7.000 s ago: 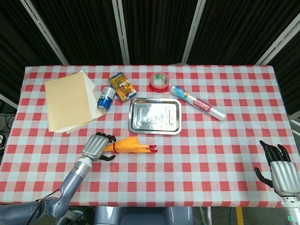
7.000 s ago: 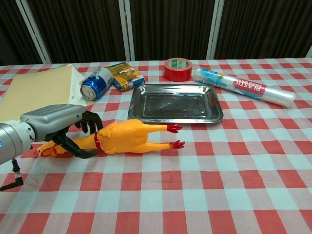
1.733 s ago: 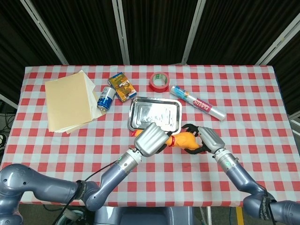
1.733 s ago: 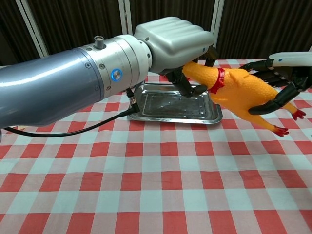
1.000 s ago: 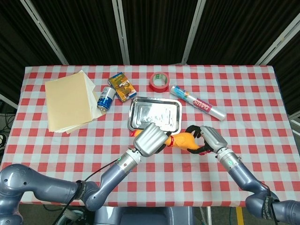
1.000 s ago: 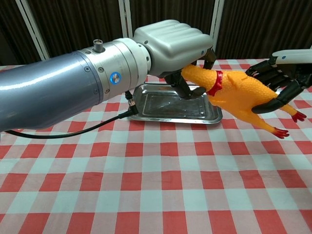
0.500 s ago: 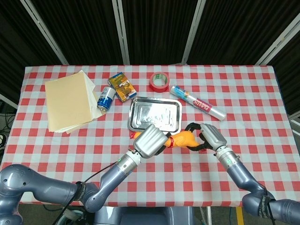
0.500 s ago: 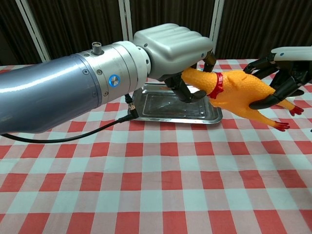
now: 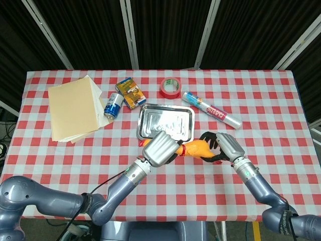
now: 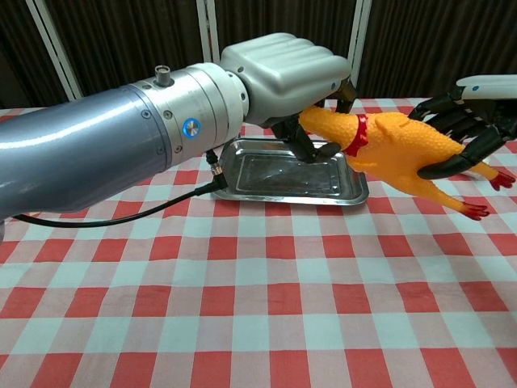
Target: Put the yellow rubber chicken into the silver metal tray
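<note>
Sitting at the middle of a red-and-white checked table [image 9: 281,100], the tray [image 9: 165,123] is a shallow silver rectangle with nothing in it. Just near of it, lifted above the cloth, is the chicken [image 10: 396,149], yellow with a red collar and red feet, lying roughly level with its head to the left and its legs to the right.

Left hand [image 10: 287,69] grips the chicken's head and neck, its dark fingers curled closed around them under a grey shell. Right hand [image 10: 472,121] cups the chicken's rear body, its black fingers [image 10: 440,168] partly spread and wrapped around the back and belly, touching it.

Far of the tray stands a red tape roll [image 9: 170,87]. To its right lies a clear plastic roll [image 9: 211,109]. Left of the tray are a blue can [image 9: 113,105] on its side, a small box [image 9: 130,93] and a stack of tan folders [image 9: 74,107].
</note>
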Controlling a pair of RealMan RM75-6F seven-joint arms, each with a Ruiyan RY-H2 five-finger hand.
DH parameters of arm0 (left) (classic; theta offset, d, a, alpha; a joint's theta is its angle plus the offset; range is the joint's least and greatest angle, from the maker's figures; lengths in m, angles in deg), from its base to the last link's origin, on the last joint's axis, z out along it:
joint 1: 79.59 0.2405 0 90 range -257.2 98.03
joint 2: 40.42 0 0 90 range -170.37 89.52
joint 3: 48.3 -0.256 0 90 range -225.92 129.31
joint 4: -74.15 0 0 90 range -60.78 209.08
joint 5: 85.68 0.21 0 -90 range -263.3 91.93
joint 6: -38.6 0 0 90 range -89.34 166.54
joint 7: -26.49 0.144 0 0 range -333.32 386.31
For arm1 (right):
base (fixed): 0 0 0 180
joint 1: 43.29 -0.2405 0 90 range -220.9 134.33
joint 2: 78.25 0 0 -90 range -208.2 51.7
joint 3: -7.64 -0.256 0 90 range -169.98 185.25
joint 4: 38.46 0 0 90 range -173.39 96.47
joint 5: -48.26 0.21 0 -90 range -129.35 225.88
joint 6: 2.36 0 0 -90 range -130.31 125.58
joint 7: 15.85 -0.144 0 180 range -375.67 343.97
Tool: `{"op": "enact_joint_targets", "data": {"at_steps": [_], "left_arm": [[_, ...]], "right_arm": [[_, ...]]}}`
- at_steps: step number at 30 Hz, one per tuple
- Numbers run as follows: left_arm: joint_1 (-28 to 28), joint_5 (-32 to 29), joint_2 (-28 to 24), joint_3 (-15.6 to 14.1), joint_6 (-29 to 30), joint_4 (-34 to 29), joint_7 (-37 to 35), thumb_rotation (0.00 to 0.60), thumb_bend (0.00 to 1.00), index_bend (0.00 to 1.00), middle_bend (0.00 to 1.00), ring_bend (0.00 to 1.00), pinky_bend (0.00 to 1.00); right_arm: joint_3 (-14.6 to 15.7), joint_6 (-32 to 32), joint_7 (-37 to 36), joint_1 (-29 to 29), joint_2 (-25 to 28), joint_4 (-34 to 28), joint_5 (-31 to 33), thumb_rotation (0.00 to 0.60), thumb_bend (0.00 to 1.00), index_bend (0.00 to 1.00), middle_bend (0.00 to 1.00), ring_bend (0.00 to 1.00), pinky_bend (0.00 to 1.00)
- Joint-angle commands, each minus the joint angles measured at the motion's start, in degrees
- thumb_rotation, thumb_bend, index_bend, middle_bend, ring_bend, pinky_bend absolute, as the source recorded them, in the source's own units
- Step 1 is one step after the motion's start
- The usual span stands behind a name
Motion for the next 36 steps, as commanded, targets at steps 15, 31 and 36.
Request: {"op": "enact_joint_targets", "data": {"at_steps": [15,31,36], "left_arm": [[-0.05,0.33,0.8,0.29,0.29,0.99,0.02,0.6,0.68,0.76,0.8,0.72,0.74],[0.22,1.44,1.88,0.17,0.92,0.6,-0.11,0.6,0.68,0.76,0.8,0.72,0.74],[0.32,1.04,1.62,0.15,0.35,0.17,-0.35,0.6,0.68,0.76,0.8,0.72,0.74]], "right_arm": [[1.17,-3.71,-5.79,-0.05,3.27,0.05,-5.24,0.6,0.31,0.0,0.16,0.11,0.11],[0.14,-2.21,-4.71,-0.6,1.05,1.14,-2.66,0.6,0.31,0.79,0.64,0.69,0.6],[-0.17,-1.37,-4.3,-0.48,0.51,1.4,-1.95,0.6,0.32,1.0,0.84,0.91,0.81]]}}
